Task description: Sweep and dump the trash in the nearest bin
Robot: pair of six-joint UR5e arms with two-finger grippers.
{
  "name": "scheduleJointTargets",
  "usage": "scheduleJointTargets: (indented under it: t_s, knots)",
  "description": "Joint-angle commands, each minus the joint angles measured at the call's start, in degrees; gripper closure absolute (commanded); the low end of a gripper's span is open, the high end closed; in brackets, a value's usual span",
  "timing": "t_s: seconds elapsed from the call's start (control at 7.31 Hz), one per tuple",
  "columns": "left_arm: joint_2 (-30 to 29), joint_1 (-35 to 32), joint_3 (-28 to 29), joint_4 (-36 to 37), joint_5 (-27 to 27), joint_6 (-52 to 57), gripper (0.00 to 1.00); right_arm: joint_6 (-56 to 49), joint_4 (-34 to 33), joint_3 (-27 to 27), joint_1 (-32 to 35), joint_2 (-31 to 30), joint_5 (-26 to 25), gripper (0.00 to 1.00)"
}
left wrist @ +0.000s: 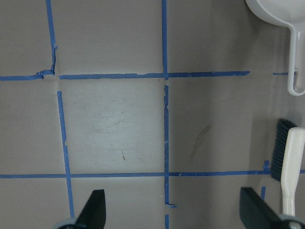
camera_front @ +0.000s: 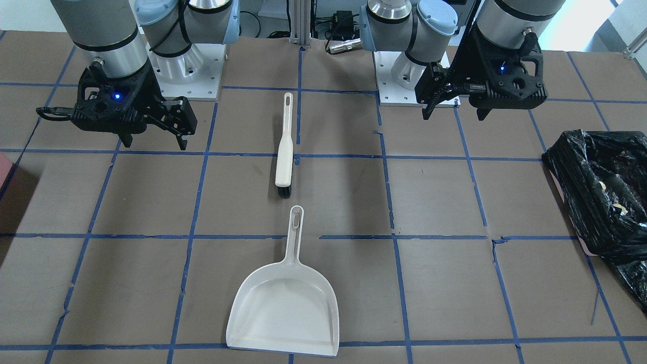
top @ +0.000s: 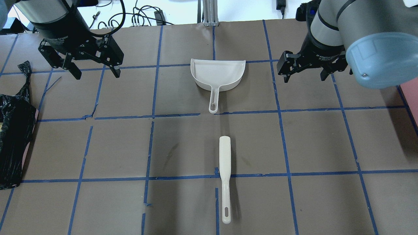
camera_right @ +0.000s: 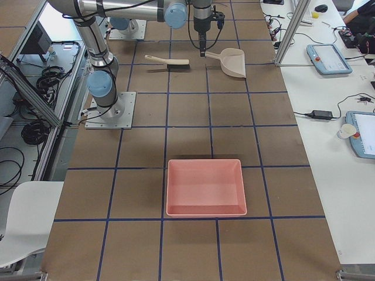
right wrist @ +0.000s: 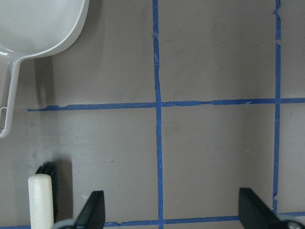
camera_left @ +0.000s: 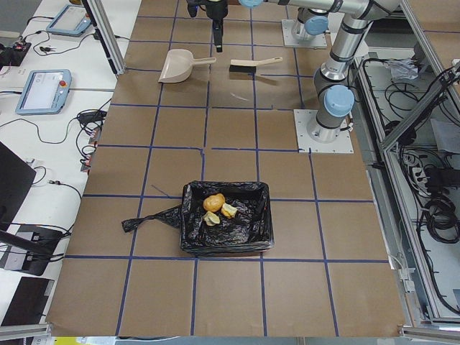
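Observation:
The trash lies inside the bin [camera_left: 266,215], which is lined with a black bag: a golden-brown roll [camera_left: 213,202] and two pale chunks [camera_left: 228,210] beside it. The bin also shows at the table's end in the front view [camera_front: 596,167] and the overhead view [top: 13,130]. A white dustpan [top: 217,73] and a white brush [top: 225,176] lie mid-table, handles in line. My left gripper [top: 97,75] is open and empty, hovering between the bin and the dustpan. My right gripper [top: 304,79] is open and empty on the dustpan's other side.
A pinkish-red tray [camera_right: 205,211] sits at the table end on my right; its edge shows in the overhead view [top: 411,94]. Blue tape lines grid the brown table. The left wrist view shows the brush [left wrist: 290,167] and the dustpan handle [left wrist: 298,62] at its right edge.

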Motion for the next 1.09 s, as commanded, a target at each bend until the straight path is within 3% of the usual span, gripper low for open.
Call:
scheduleJointTargets:
  t_s: [0.0,0.96]
  knots:
    - [-0.43,0.13,0.76,-0.48,0.33,-0.16,0.0,0.03,-0.01,-0.04,0.0,-0.04,0.02,0.0]
    - [-0.87,0.49,2.61,-0.57,0.15,-0.07,0.0,-0.14,-0.01,-0.12,-0.18,0.05,0.1,0.0]
